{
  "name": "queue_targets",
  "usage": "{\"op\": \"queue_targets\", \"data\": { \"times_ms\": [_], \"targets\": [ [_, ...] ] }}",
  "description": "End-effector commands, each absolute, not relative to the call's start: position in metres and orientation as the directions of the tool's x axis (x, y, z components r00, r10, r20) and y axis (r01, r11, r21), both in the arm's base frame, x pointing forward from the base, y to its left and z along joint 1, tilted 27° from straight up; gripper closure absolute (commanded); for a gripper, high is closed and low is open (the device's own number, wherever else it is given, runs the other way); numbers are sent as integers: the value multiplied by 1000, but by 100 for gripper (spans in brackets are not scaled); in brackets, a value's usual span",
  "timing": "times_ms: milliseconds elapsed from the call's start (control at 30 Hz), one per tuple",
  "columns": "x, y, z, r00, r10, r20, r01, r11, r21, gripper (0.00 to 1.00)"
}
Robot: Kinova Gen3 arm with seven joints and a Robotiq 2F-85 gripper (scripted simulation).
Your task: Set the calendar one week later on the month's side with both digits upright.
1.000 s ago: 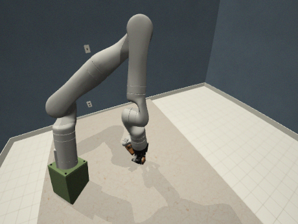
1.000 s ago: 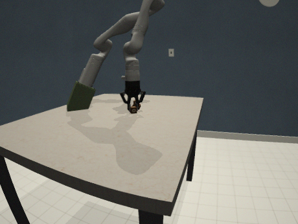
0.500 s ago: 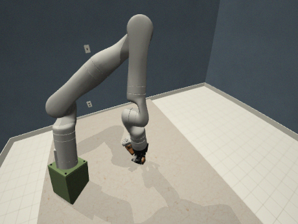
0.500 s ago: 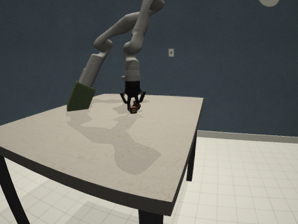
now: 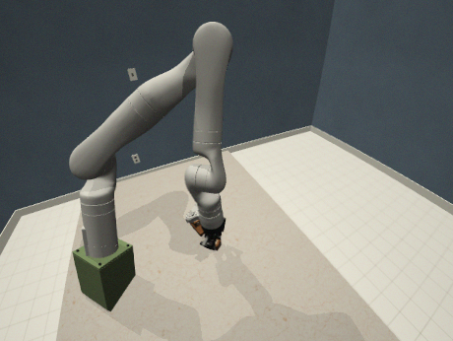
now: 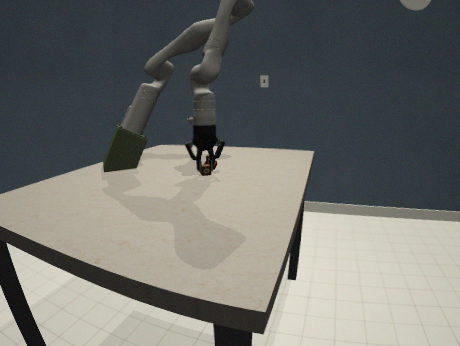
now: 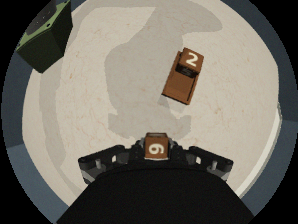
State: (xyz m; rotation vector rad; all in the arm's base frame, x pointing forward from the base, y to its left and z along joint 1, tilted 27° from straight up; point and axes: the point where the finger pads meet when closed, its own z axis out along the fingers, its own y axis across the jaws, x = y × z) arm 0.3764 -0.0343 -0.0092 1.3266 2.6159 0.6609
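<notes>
Pale, speckled stone-look table (image 5: pixel 276 296) (image 6: pixel 200 220) (image 7: pixel 85 100), w/ dark edge & legs. Smooth grey arm (image 5: pixel 209 94) (image 6: pixel 204 107) on a boxy green block (image 5: pixel 105 276) (image 6: pixel 125 150) (image 7: pixel 47 42). Black gripper (image 5: pixel 212 243) (image 6: pixel 206 167) (image 7: pixel 156 143), fingers clenched on a brown cube (image 5: pixel 217 244) (image 6: pixel 206 170) (image 7: pixel 156 148), cream digit up, well apart from the tray. Brown rectangular tray (image 5: pixel 197 227) (image 7: pixel 177 91) on tabletop; other cube (image 7: pixel 191 59), marked "2", at one end, rest of tray w/o cube.

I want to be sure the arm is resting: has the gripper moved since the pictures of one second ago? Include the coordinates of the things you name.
No, not visibly: in the top view, the gripper (image 5: pixel 211 243) (image 6: pixel 206 167) (image 7: pixel 156 143) keeps its place relative to the green base block (image 5: pixel 91 278) (image 6: pixel 125 151) (image 7: pixel 56 44).
</notes>
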Motion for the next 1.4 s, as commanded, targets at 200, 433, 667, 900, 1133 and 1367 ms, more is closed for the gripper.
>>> {"op": "queue_targets", "data": {
  "times_ms": [200, 433, 667, 900, 1133, 1367],
  "targets": [
    [377, -35, -9, -603, 794, 75, 735, 516, 441, 72],
    [377, -35, -9, -603, 794, 75, 735, 516, 441, 72],
    [377, -35, -9, -603, 794, 75, 735, 516, 441, 72],
    [377, -35, -9, -603, 794, 75, 735, 516, 441, 68],
    [377, -35, -9, -603, 794, 75, 735, 516, 441, 60],
    [377, -35, -9, -603, 794, 75, 735, 516, 441, 52]
  ]
}}
